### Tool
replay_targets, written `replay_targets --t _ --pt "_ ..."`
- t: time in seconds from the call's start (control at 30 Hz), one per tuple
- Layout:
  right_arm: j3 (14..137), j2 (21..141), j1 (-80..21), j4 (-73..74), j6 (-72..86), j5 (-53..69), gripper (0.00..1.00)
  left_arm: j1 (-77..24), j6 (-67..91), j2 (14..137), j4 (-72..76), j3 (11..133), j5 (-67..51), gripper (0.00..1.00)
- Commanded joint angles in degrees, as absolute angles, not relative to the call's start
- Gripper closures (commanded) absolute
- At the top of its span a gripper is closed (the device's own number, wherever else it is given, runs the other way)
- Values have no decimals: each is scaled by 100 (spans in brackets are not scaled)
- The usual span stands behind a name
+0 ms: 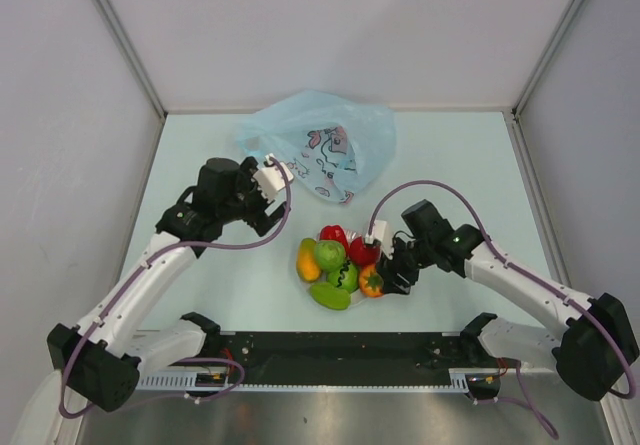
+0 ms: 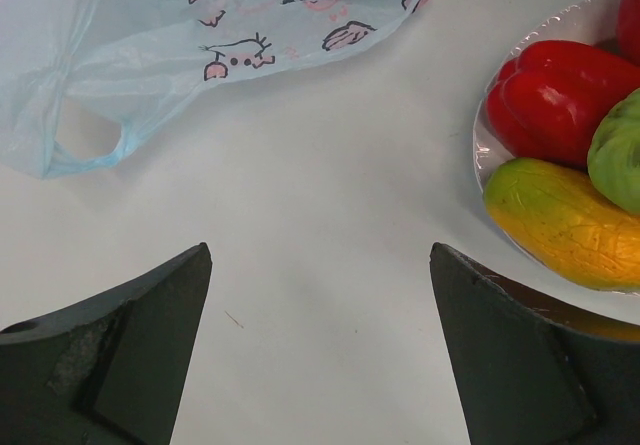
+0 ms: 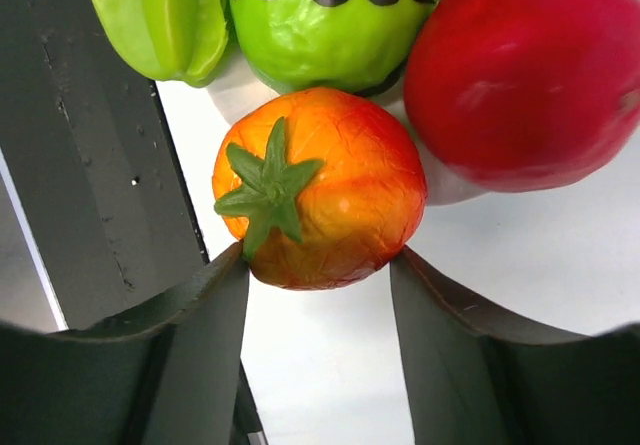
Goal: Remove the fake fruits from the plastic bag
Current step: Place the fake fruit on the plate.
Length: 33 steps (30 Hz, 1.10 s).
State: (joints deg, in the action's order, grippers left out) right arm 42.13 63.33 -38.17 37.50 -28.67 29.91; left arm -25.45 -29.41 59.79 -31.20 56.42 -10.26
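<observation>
The light-blue plastic bag (image 1: 320, 145) lies crumpled at the back of the table, and its printed side and a loop handle show in the left wrist view (image 2: 150, 45). Several fake fruits sit heaped on a small plate (image 2: 480, 150) in the middle, among them a red pepper (image 1: 333, 235), a yellow mango (image 1: 309, 260) and a green starfruit (image 1: 330, 296). My left gripper (image 1: 275, 205) is open and empty over bare table between bag and plate (image 2: 320, 255). My right gripper (image 1: 383, 273) is open, its fingertips (image 3: 240, 255) flanking the near end of an orange tomato-like fruit (image 3: 320, 185) at the plate's edge.
White walls enclose the table on three sides. A black rail (image 1: 340, 350) with the arm bases runs along the near edge, close to the plate. The dark rail also shows left of the fruit in the right wrist view (image 3: 100, 165).
</observation>
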Motion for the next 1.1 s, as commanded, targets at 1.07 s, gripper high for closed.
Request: replay_targets --t 1.07 --pt "4588 4820 -2763 4556 -3534 1346 0 -2286 -2383 6170 -2813 5854 -949 0"
